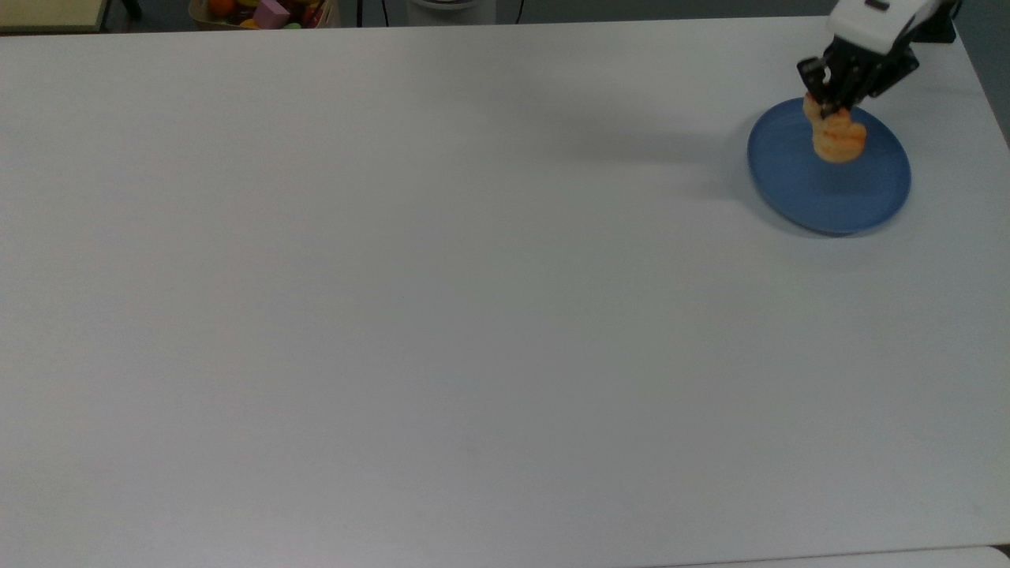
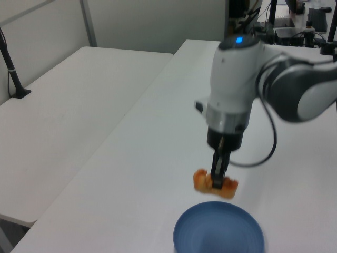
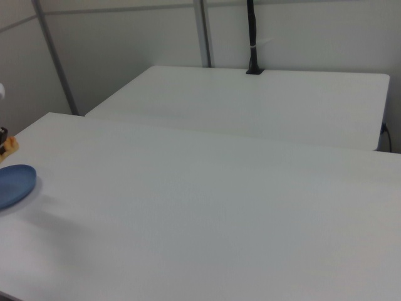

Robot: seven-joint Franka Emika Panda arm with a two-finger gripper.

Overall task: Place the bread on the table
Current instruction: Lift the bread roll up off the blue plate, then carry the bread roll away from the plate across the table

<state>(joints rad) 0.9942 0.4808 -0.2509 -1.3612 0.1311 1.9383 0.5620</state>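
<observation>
One gripper (image 2: 217, 178) pinches the bread (image 2: 215, 183), hanging clear above the bare blue plate (image 2: 219, 231) on the table (image 1: 442, 300).

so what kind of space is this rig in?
Probably a robotics lab or office: plain white tables, a bin of toy props off the table's far edge, and cabled equipment in the background.

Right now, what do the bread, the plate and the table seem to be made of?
Bread: baked flaky pastry by the look, golden-orange and creased; it may be a soft replica, since it keeps its shape on both sides of the tool's pinch. Plate: evenly blue with a dull finish, probably plastic or glazed ceramic; I cannot tell which. Table: smooth matte white top, likely laminate.
</observation>
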